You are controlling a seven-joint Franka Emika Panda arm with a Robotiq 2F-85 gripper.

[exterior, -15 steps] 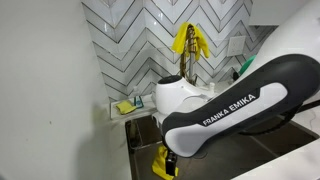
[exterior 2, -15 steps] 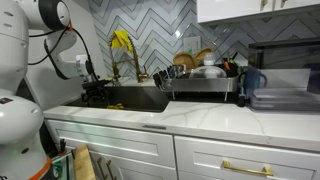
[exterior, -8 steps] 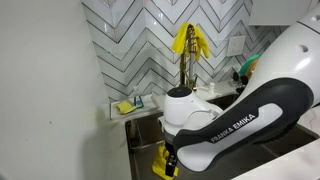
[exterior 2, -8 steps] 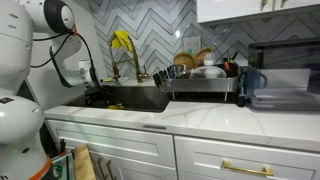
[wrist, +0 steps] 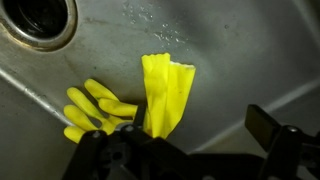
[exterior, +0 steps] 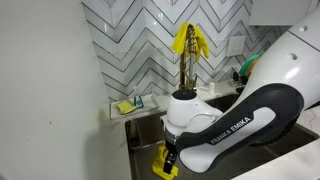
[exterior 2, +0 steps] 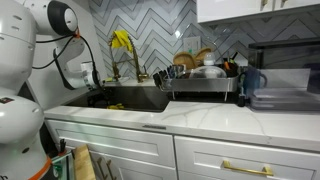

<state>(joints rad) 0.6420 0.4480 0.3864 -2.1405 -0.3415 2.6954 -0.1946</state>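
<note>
A yellow rubber glove [wrist: 165,95] lies flat on the wet steel floor of the sink [wrist: 240,50], its fingers spread toward the lower left. My gripper [wrist: 200,128] hangs low over it, open, and the glove's cuff end reaches in beside the left finger [wrist: 137,126]. The right finger [wrist: 262,124] stands over bare steel, and nothing is gripped. In an exterior view the gripper [exterior: 169,158] is down inside the sink, right above the glove [exterior: 160,166]. From the opposite side the dark gripper shows below the wrist, reaching into the sink.
The drain [wrist: 40,20] opens at the sink's far corner. A second yellow glove [exterior: 189,40] drapes over the brass faucet [exterior: 186,68]. A sponge holder [exterior: 126,105] sits on the sink's rim. A loaded dish rack [exterior 2: 200,80] stands on the counter [exterior 2: 200,120].
The arm has folded lower, bringing the wrist further down into the sink toward the glove. The jaws have stayed open.
</note>
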